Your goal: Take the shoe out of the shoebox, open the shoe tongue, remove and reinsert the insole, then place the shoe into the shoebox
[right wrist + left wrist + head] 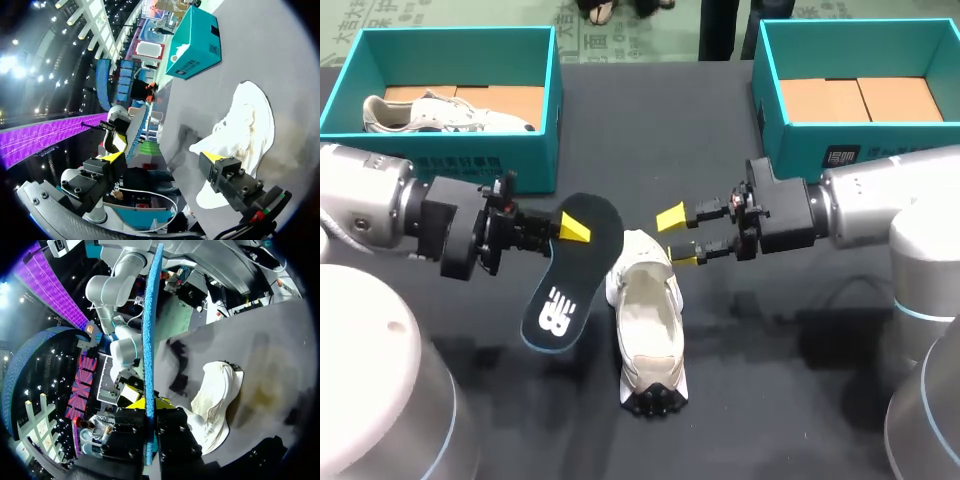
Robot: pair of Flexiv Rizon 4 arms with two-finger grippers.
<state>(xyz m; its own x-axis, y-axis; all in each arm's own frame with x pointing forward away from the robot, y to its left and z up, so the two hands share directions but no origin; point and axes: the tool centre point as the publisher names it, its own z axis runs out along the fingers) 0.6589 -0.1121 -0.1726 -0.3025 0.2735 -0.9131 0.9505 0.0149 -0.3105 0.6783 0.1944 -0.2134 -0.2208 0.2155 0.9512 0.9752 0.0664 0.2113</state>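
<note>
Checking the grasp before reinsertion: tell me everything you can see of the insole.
The insole is out of the shoe. It is a thin, flat, foot-shaped pad, black on top with a white logo near the free end. The left wrist view shows it edge-on, blue and foam-like underneath. The left gripper is shut on the other end, one yellow tip on the top face. It looks held off the table, tilted, next to the white shoe. No other contact is visible.

Matt black insole (570, 285), cream cloth shoe (648, 312), matt dark table (770, 390), teal cardboard shoebox (470, 148)
</note>
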